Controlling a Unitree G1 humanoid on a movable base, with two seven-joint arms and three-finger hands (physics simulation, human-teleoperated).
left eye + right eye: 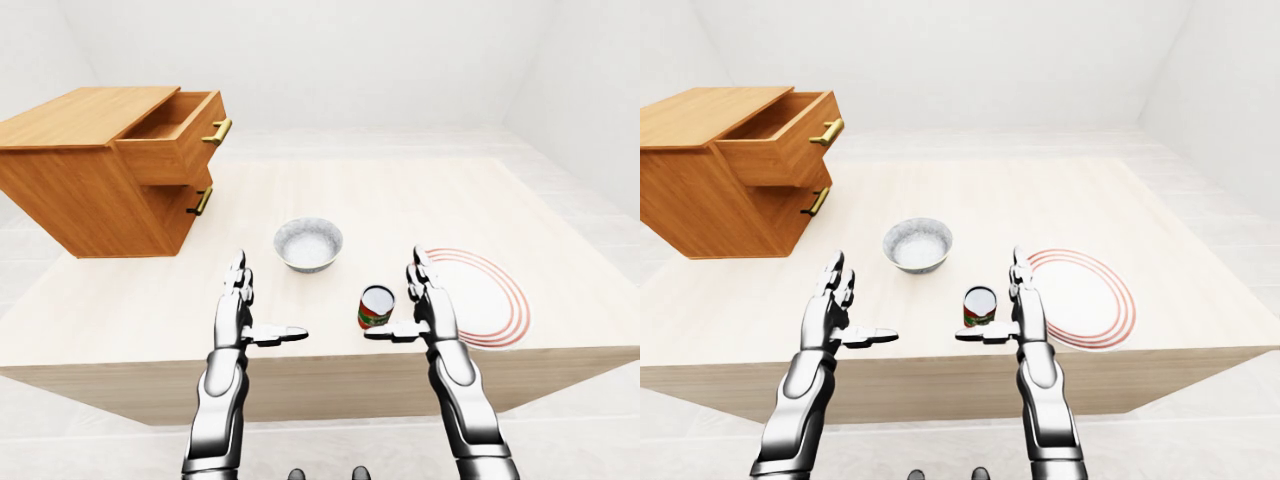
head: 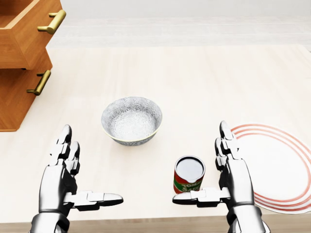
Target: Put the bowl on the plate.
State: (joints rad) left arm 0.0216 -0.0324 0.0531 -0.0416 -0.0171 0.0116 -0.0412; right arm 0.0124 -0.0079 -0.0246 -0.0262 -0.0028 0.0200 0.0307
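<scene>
A grey speckled bowl [image 2: 131, 119] stands upright on the light wooden table [image 2: 194, 77], near the middle of the head view. To its lower right lies a white plate [image 2: 282, 167] with red rings, reaching the view's right edge. My left hand [image 2: 77, 174] hovers open at the lower left, below and left of the bowl, holding nothing. At the lower right my right hand [image 2: 214, 170] is open too, between a tomato can [image 2: 189, 174] and the plate, its thumb pointing under the can.
The red-labelled can stands between bowl and plate. A wooden drawer cabinet [image 1: 100, 170] sits at the table's upper left, its top drawer [image 1: 175, 135] pulled out. The table's near edge [image 1: 320, 365] runs just under my hands.
</scene>
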